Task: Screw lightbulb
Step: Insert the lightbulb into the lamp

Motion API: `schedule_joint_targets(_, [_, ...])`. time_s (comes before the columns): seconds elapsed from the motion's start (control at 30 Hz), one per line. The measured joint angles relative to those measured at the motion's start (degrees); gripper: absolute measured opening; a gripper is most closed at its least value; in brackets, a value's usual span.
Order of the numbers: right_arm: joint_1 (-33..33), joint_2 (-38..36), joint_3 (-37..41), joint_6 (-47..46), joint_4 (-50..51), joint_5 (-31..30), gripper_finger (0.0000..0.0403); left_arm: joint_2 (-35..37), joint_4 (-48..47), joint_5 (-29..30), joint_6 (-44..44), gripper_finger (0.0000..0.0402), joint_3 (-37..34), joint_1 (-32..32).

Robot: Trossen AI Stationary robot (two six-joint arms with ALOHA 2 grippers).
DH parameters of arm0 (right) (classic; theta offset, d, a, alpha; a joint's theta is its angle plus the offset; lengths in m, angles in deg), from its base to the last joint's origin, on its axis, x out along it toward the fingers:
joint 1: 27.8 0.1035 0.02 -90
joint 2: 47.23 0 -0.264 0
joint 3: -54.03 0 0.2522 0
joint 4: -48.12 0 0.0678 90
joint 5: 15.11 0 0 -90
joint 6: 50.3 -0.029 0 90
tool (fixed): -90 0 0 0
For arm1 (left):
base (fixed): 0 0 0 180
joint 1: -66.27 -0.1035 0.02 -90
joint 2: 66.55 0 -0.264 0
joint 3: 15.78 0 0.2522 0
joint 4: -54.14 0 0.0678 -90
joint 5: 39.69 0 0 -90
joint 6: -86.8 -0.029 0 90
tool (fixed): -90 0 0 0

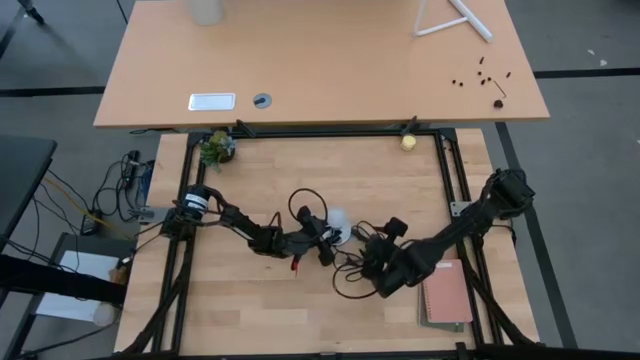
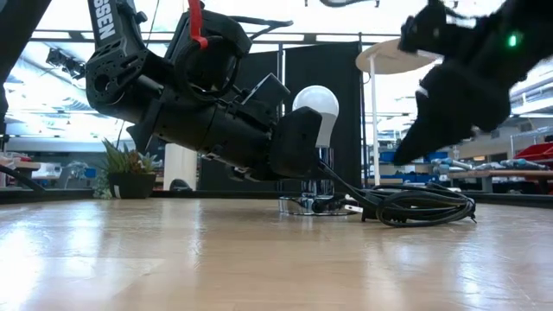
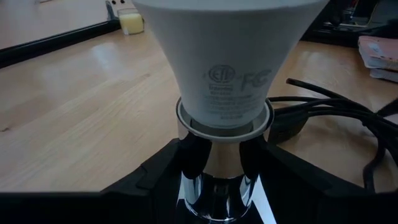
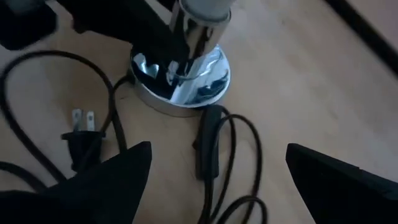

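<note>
The white lightbulb (image 3: 230, 56) stands upright in the chrome socket (image 4: 180, 78), whose round disc rests on the table near its middle. It also shows in the high view (image 1: 340, 217) and the low view (image 2: 316, 102). My left gripper (image 1: 326, 240) reaches in level from the table's left and is shut on the socket's chrome stem just under the bulb. My right gripper (image 4: 217, 186) is open and empty. It hovers to the right of the socket (image 1: 372, 252), above the black cord (image 4: 233, 155). My left gripper pinches the socket's upright chrome stem (image 3: 214, 155) between its two fingers (image 3: 161, 174), right below the bulb's collar. The fingers come in about level from the table's left. The socket stays upright with its disc on the table, and the bulb stands above the fingers.
The socket's black cord lies in loops right of the socket (image 2: 423, 207), with its plug (image 4: 81, 134) and inline switch (image 4: 208, 140). A pink notebook (image 1: 445, 295) lies at the right. A small plant (image 1: 215, 148) and a yellowish ball (image 1: 408, 142) sit at the far edge.
</note>
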Motion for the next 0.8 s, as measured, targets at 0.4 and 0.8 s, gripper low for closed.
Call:
schedule_joint_targets(0.4, [-0.1, -10.7, 24.0, 19.3, -53.5, -2.3, 0.0380, 0.1, -2.4, -4.9, 0.3, 0.0202, 0.2, 0.3])
schedule_joint_targets(0.8, [-10.2, -10.6, 36.5, 29.5, -87.1, 13.3, 0.0380, 0.0, -1.1, -6.8, 0.3, 0.0202, 0.0, 1.0])
